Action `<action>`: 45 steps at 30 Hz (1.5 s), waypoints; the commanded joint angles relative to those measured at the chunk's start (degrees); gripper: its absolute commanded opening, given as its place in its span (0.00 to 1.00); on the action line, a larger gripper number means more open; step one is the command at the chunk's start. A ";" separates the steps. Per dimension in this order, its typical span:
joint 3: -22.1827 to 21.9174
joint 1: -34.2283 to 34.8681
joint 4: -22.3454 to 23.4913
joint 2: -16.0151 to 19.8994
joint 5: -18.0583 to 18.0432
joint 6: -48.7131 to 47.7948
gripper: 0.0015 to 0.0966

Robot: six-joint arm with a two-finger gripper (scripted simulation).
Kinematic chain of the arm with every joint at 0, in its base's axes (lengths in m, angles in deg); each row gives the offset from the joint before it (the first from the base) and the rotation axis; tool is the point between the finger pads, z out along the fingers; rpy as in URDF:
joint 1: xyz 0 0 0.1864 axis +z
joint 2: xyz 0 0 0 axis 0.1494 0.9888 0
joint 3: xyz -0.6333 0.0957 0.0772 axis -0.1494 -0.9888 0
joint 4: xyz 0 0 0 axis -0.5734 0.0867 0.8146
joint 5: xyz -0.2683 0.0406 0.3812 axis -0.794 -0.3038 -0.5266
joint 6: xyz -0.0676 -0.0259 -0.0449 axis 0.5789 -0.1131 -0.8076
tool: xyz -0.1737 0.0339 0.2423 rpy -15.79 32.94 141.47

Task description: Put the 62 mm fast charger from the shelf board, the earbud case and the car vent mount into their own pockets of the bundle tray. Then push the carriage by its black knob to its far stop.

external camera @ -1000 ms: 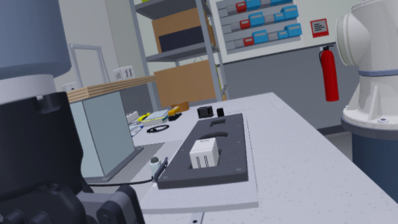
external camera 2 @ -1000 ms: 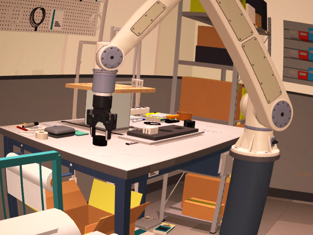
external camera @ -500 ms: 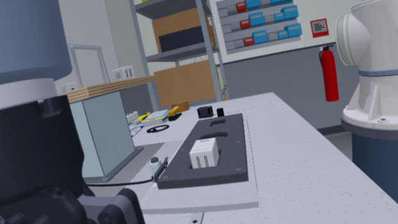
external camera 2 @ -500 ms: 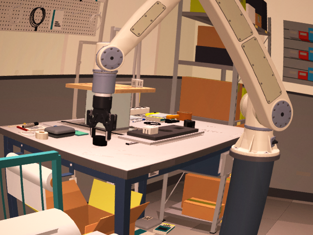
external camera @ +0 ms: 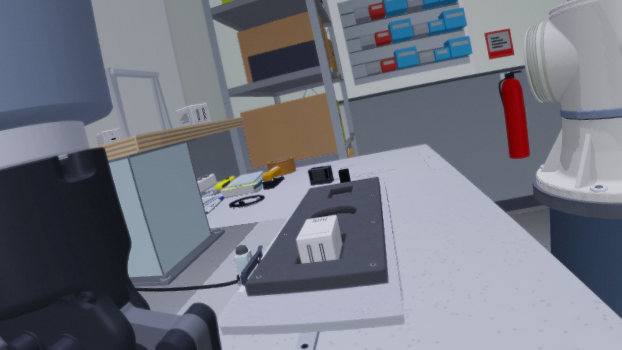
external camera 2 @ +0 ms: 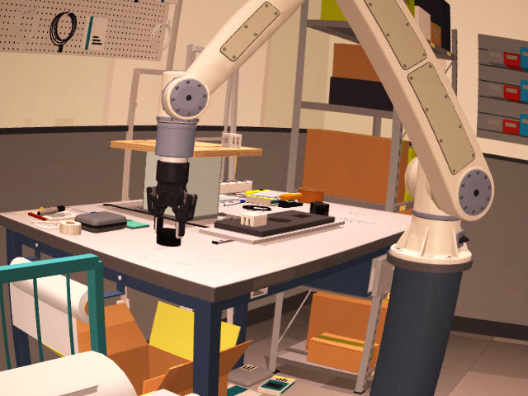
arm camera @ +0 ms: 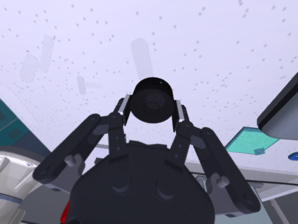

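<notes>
On the tabletop left of the tray, a round black earbud case (arm camera: pixel 152 100) (external camera 2: pixel 168 237) stands on the white surface, and my gripper (arm camera: pixel 152 112) (external camera 2: pixel 169 228) has closed around its sides. The dark bundle tray (external camera: pixel 327 235) (external camera 2: pixel 275 222) lies on a white plate; a white fast charger (external camera: pixel 319 239) (external camera 2: pixel 253 219) sits in its near pocket, and the oval and rectangular pockets beyond it hold nothing. A black car vent mount (external camera: pixel 320 175) (external camera 2: pixel 319 208) stands on the table just past the tray. A carriage with a knob (external camera: pixel 243 255) sits at the tray's near left corner.
A wooden shelf board (external camera 2: pixel 187 148) on a grey box carries white chargers (external camera: pixel 193 114). A grey pouch (external camera 2: pixel 100 221), a tape roll (external camera 2: pixel 70 227) and a teal card (arm camera: pixel 248 140) lie left of the gripper. Tools and a black ring (external camera: pixel 246 201) lie behind the tray.
</notes>
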 commanded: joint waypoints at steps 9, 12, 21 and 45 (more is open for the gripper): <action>0.02 0.00 0.00 -0.01 0.04 0.00 0.42; 0.02 0.00 0.00 -0.01 0.04 0.00 0.36; 0.02 0.00 0.00 -0.01 0.04 0.00 0.17; 0.42 0.00 0.00 -1.00 -1.36 0.00 0.07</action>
